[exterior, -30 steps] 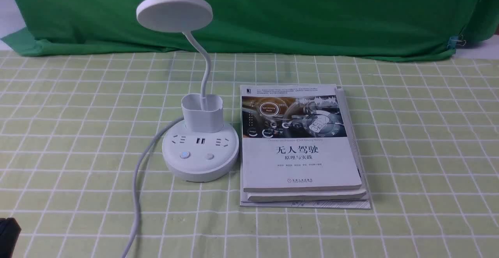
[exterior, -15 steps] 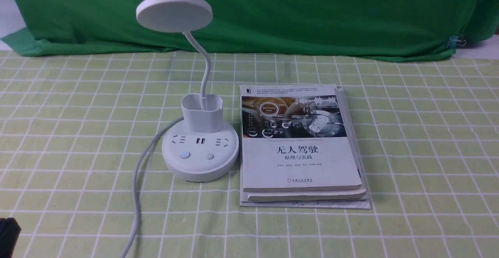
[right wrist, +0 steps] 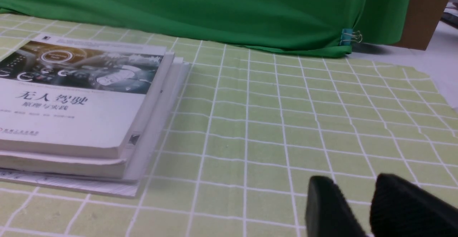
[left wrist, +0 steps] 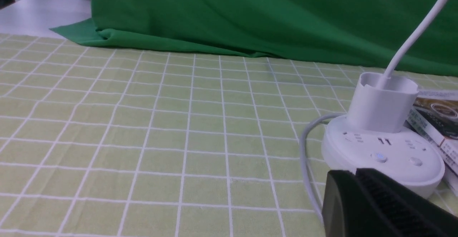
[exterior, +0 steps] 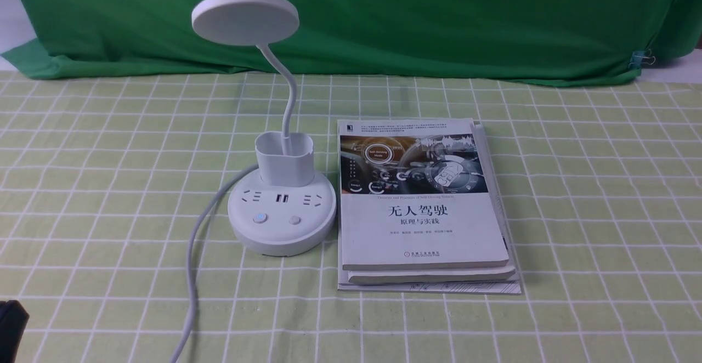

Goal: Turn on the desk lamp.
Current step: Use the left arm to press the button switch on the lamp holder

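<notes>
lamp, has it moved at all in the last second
No. The lamp sits just as close to the book, on the same squares of the tablecloth.

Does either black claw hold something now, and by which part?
Nothing is held. The left claw and the right claw are both empty; neither touches the white plastic desk lamp with round disc head.

- desk lamp point(exterior: 281, 209): plain white, its cord point(exterior: 192, 264) grey; the left button point(exterior: 259, 219) on the base shows a faint blue glow.
- bench point(exterior: 576, 215): pale yellow-green cloth crossed by a white grid.
- backdrop point(exterior: 439, 23), across the top of the frame: solid deep green.
- top book point(exterior: 422, 226): white cover, dark photo band, black title characters.
- right gripper point(right wrist: 356, 188): black.
</notes>
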Controlling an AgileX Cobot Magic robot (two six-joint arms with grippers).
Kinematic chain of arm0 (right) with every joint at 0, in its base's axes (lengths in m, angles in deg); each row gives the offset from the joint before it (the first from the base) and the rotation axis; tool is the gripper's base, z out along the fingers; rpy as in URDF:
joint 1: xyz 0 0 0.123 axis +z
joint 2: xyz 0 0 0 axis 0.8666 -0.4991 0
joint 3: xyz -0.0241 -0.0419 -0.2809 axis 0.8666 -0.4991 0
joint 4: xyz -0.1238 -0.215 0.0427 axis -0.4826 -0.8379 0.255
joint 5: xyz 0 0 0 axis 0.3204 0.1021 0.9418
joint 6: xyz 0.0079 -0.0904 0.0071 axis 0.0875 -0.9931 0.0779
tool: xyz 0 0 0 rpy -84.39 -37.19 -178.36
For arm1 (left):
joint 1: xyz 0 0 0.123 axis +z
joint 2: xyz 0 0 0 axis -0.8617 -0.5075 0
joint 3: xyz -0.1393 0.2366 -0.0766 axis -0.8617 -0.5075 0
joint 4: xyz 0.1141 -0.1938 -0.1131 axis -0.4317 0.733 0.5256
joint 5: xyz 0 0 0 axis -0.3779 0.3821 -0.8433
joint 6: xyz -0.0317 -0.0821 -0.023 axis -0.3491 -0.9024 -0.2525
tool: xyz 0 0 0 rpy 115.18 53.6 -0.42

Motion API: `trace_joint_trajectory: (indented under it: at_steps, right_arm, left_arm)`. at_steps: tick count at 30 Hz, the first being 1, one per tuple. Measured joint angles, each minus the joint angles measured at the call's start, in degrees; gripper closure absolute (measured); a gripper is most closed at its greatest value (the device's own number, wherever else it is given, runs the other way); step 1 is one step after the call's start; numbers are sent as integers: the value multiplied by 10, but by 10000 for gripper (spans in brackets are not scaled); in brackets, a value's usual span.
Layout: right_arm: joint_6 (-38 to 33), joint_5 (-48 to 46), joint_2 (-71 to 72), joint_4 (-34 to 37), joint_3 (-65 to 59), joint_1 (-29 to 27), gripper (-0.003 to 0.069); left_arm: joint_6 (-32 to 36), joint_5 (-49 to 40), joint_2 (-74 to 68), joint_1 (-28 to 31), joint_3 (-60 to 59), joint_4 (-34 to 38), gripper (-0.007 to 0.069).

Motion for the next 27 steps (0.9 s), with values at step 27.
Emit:
trace_joint_trajectory:
  at_steps: [27]
  right_arm:
    - [0, 0, 0, 0, 0, 0, 414]
  left_arm:
    - [-109, -36, -191, 0, 244, -35, 606]
